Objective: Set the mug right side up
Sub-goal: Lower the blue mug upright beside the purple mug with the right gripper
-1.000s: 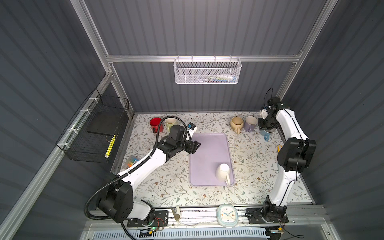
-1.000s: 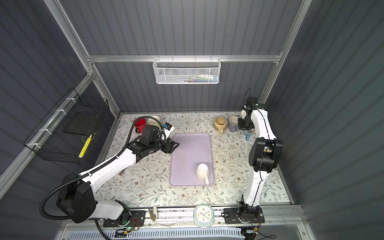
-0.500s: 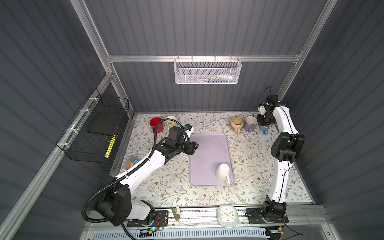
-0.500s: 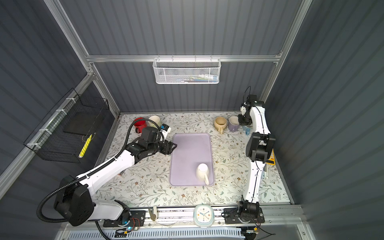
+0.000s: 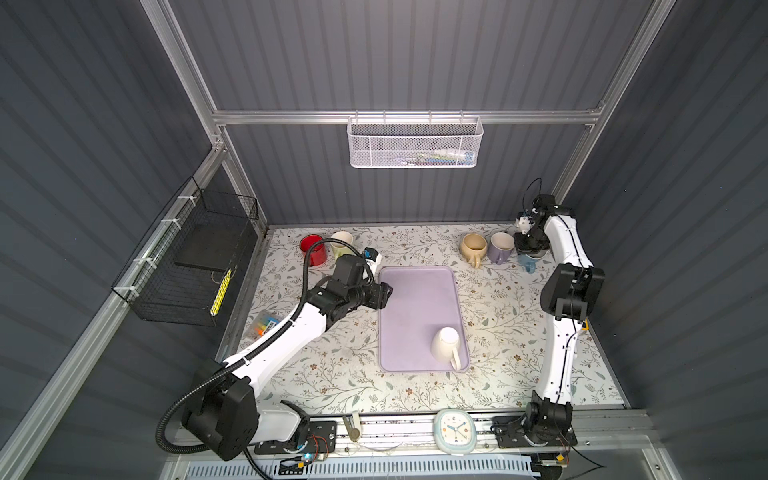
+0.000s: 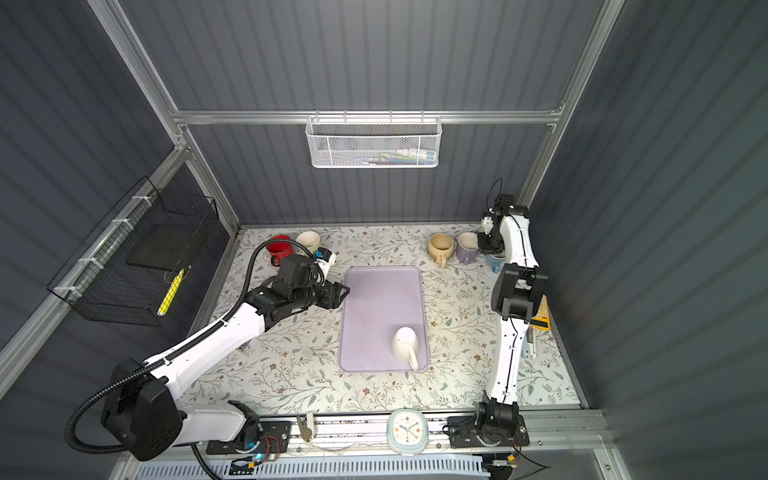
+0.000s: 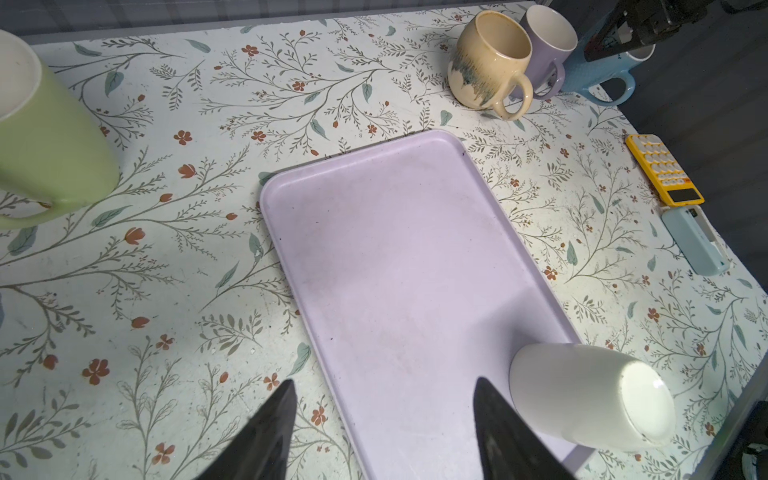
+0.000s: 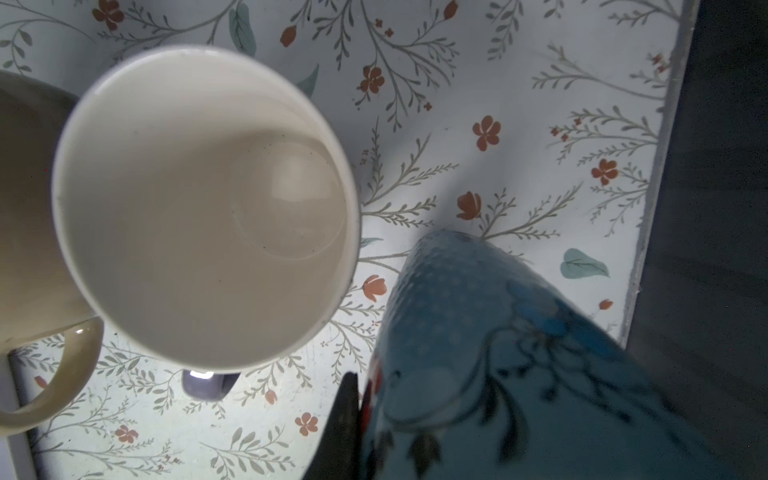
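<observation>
As left arm [image 5: 291, 332] extends, tool [image 5: 387, 296] spread, right arm [image 5: 557, 361] upright

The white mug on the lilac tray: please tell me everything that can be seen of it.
The plain white glossy mug, ceramic by its look, stands upside down. Its mouth rests on the flat lilac plastic tray and its flat round base faces up. The body seems to widen a little toward the mouth. Its loop handle points toward the front edge of the floral-patterned table. It sits in the tray's front right corner, and only the tray touches it.
</observation>
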